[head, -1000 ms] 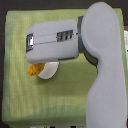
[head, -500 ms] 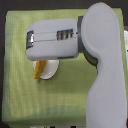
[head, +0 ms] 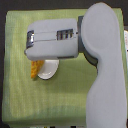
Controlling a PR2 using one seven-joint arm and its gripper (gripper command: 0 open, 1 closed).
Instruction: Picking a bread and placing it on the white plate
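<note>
1. One arm (head: 102,60), pale grey and bulky, entering from the lower edge toward the exterior view's right, bent across the upper middle toward the exterior view's left.
2. Gripper (head: 34,59) mostly concealed beneath the boxy grey wrist housing (head: 52,41); fingertips not visible, so impossible to tell whether apart, together or clamped on anything.
3. Bread (head: 34,69): golden-orange, bumpy, only a short portion visible, emerging from under the lower left corner of the housing and sloping downward. Lower end overlapping or just beside the plate's rim on the exterior view's left; contact with the plate not determinable.
4. White plate (head: 48,70): round, flat, plain, partly covered from above by the housing; visible portion below the housing, on the cloth.
5. Green cloth (head: 30,100): finely woven, covering most of the surface, square to the view.
6. Dark surround (head: 2,60) along the borders of the cloth, details too blurred to identify.
</note>
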